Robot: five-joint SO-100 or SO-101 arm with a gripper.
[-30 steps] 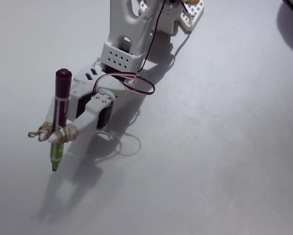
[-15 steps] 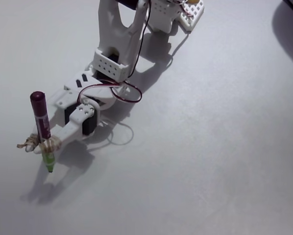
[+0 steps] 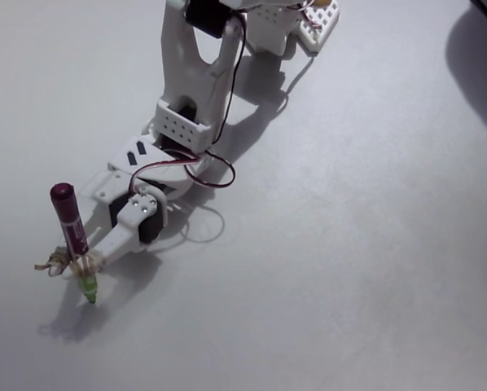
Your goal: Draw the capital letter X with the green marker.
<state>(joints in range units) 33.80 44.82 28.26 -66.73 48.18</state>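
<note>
The tool, its fingertips wrapped in rubber bands, was clenched on the green marker, upright, tip at the desk. No ink showed beside the tip, so the first stroke seemingly remained; next, a steady diagonal drag.

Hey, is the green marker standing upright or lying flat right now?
Roughly upright, slightly tilted. The green marker stands with its maroon end up and green tip down at the table, held between the gripper's rubber-banded fingertips.

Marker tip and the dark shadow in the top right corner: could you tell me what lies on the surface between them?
In the fixed view, only the arm's shadow beside the marker; beyond it the grey surface is bare, with no ink visible.
</note>
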